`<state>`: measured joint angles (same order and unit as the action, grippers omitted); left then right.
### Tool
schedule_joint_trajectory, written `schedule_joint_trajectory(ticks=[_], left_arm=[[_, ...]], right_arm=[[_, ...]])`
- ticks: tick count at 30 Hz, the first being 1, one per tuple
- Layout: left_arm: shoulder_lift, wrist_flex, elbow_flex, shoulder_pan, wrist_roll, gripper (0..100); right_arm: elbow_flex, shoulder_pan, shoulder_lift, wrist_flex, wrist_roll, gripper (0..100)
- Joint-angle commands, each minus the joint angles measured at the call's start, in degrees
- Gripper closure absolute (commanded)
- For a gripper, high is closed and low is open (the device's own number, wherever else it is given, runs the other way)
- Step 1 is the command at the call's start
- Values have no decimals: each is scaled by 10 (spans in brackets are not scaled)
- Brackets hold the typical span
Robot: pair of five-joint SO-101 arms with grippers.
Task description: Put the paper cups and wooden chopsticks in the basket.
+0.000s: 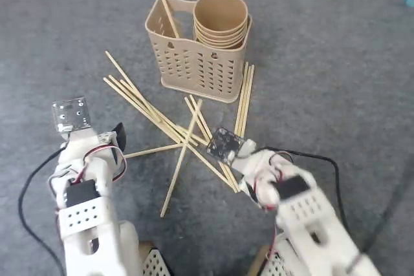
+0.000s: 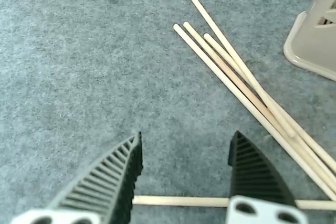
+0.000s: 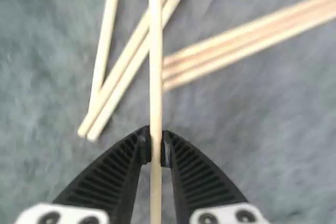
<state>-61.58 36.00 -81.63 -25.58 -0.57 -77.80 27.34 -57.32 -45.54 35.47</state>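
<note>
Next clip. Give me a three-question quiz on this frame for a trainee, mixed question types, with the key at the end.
1. True or false: the paper cups stand stacked inside the basket.
2. The right gripper is: A) open above the floor; B) shut on a chopstick; C) shut on a cup.
3. Fill in: the fingers of the left gripper are ____ (open or shut).
Key: 1 true; 2 B; 3 open.
</note>
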Motion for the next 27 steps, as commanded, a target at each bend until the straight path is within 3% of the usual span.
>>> schedule_joint_trajectory(ticks=[1, 4, 10, 20, 23, 27], left_arm=[[-13, -11, 2, 5, 4, 745], [-13, -11, 2, 5, 4, 746], [-16, -11, -2, 5, 5, 746], [-18, 4, 0, 3, 4, 746], [-18, 4, 0, 3, 4, 746], [-18, 3, 0, 3, 4, 746]], right_arm=[[-18, 7, -217, 0, -84, 991], [-33, 7, -338, 0, -174, 991], [-42, 8, -473, 23, -283, 991], [-44, 8, -444, 297, -551, 989], [-44, 25, -443, 371, -554, 989], [-43, 73, -442, 425, -505, 988]])
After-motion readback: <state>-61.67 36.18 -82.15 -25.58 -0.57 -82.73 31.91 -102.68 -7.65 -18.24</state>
